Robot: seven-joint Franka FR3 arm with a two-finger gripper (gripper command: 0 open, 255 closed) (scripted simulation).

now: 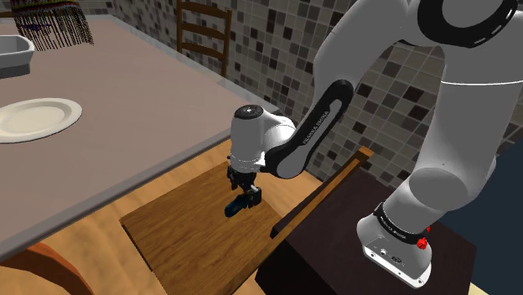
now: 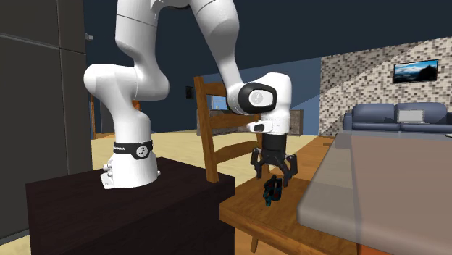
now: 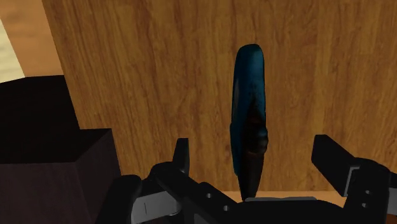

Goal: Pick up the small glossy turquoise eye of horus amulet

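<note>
The turquoise amulet (image 1: pixel 242 204) is a slim, glossy blue-green piece with dark patches, standing on edge on a wooden chair seat (image 1: pixel 193 235). My black gripper (image 1: pixel 243 190) hangs right over it, pointing down. Across the table, in the second exterior view, the gripper (image 2: pixel 274 176) has its fingers spread, and the amulet (image 2: pixel 273 190) sits just under the fingertips. In the wrist view the amulet (image 3: pixel 248 108) rises between the two fingers (image 3: pixel 182 154), with a gap on each side. The gripper (image 3: pixel 254 147) is open and nothing touches the amulet.
The chair's back rail (image 1: pixel 323 194) runs between the seat and the dark stand (image 1: pixel 335 251). A grey table (image 1: pixel 117 159) overhangs the seat's far side, bearing a plate (image 1: pixel 38 117) and a white dish (image 1: pixel 12 54). Another chair (image 1: pixel 205 29) stands by the tiled wall.
</note>
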